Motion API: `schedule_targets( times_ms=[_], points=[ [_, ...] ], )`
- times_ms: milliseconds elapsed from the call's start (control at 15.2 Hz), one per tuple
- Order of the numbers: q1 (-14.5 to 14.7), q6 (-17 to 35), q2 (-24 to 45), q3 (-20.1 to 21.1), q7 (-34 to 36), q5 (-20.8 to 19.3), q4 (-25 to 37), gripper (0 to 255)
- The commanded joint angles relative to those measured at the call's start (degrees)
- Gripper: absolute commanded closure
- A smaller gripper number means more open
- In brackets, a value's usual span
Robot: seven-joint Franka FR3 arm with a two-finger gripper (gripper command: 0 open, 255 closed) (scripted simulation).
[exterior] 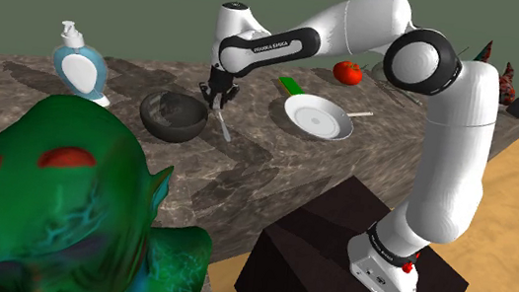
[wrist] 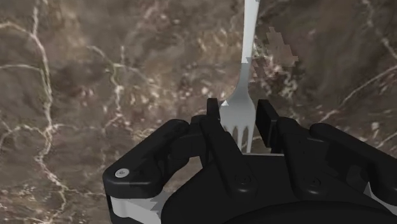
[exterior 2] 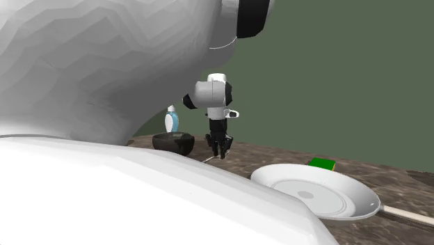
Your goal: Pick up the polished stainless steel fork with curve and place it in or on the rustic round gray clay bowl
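- The end effector point(wrist: 240, 127) was pinching the fork point(wrist: 245, 89) at its tine end. Its fingers point(wrist: 214, 121) pressed on either side of the head, so the handle ran out well beyond them.
- In the shoulder view the fork hung just beside the dark bowl point(exterior: 173, 116), on the side toward the white pan point(exterior: 318, 117), and not yet over the bowl's rim.
- I judged the grasp made and only a short carry across to the bowl left.
- I could not tell whether the handle tip cleared the surface point(exterior: 246, 159) beside the bowl; it was probably just off it.
- Gripped so near the tines, the long handle seemed liable to swing.
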Motion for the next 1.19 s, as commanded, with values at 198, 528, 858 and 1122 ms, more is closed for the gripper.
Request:
schedule_targets(
  times_ms=[198,528,858,1122],
  points=[
    [0.1,-1.2,-1.0,0.4,-0.1,0.5,0.0,255],
    [0.0,-4.3,-2.5,0.8,-0.5,1.1,1.6,255],
    [-0.1,-7.5,-3.9,1.1,-0.9,1.6,3.5,255],
    [-0.1,-10.1,-4.7,1.3,-1.2,2.0,5.3,255]
  ],
)
